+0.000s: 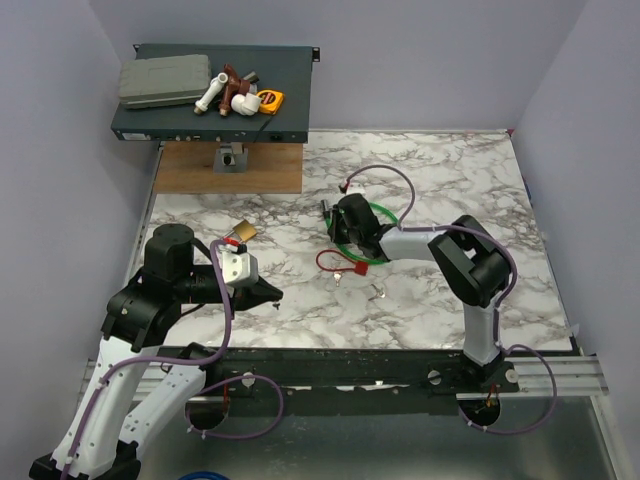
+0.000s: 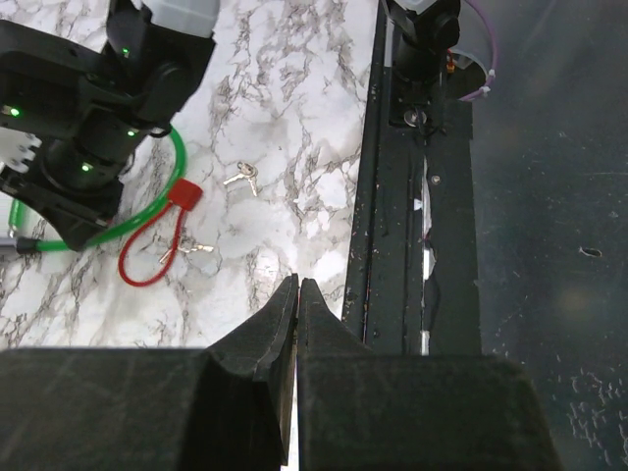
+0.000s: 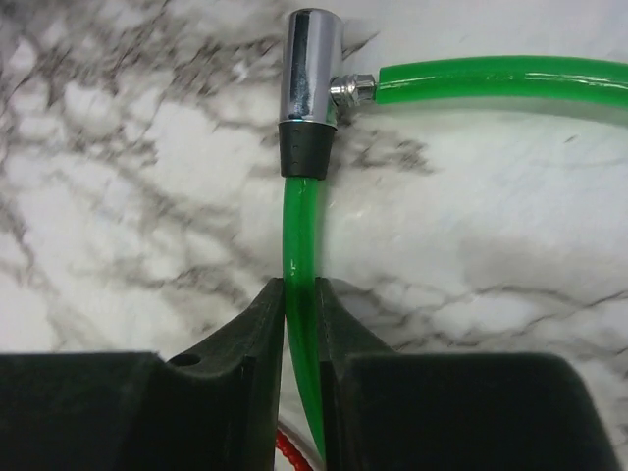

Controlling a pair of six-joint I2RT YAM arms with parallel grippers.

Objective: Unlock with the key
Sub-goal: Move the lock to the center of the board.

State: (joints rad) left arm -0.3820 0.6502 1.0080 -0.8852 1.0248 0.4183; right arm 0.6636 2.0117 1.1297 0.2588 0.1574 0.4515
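Small silvery keys point(image 1: 378, 292) lie on the marble table point(image 1: 450, 170); they also show in the left wrist view point(image 2: 242, 177). More small keys point(image 2: 191, 249) lie by a red cable loop point(image 1: 340, 262). A brass padlock point(image 1: 243, 230) lies just behind my left wrist. My left gripper point(image 1: 272, 296) is shut near the front edge, left of the keys; its jaws point(image 2: 296, 287) show nothing sure between them. My right gripper point(image 1: 338, 228) is part open around a green cable lock point(image 3: 302, 245), just below its silver cylinder point(image 3: 311, 88).
A black shelf point(image 1: 290, 110) at the back left carries a grey box point(image 1: 165, 82), white pipe fittings point(image 1: 228, 95) and a tape measure point(image 1: 270, 98). A wooden board point(image 1: 190, 170) lies under it. A black rail point(image 2: 412, 245) runs along the front edge.
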